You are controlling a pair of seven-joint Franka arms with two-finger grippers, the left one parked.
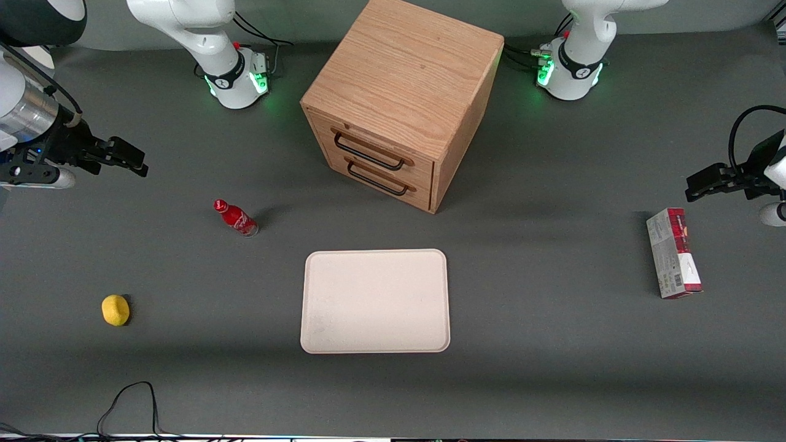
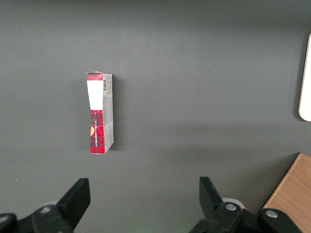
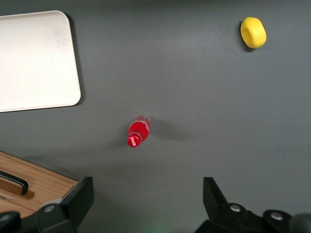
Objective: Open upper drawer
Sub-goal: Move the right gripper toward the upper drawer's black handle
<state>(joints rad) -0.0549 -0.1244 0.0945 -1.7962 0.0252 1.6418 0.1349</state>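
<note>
two drawers sit flush in the cabinet (image 1: 399, 92); the upper drawer (image 1: 368, 149) is shut, well apart from the gripper (image 1: 126, 156), whose fingers are spread and empty. best approach: level with the handle (image 1: 367, 156), hook squarely, pull straight.

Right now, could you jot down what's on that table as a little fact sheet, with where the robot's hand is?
hand: open, in the air at the working arm's end of the table, touching nothing
upper drawer: shut, black handle
lower drawer: shut
cabinet: oak, farther from the front camera than the tray
tray: beige, nothing on it
bottle: red, upright
lemon: yellow, nearer the camera than the bottle
box: lying toward the parked arm's end
</note>
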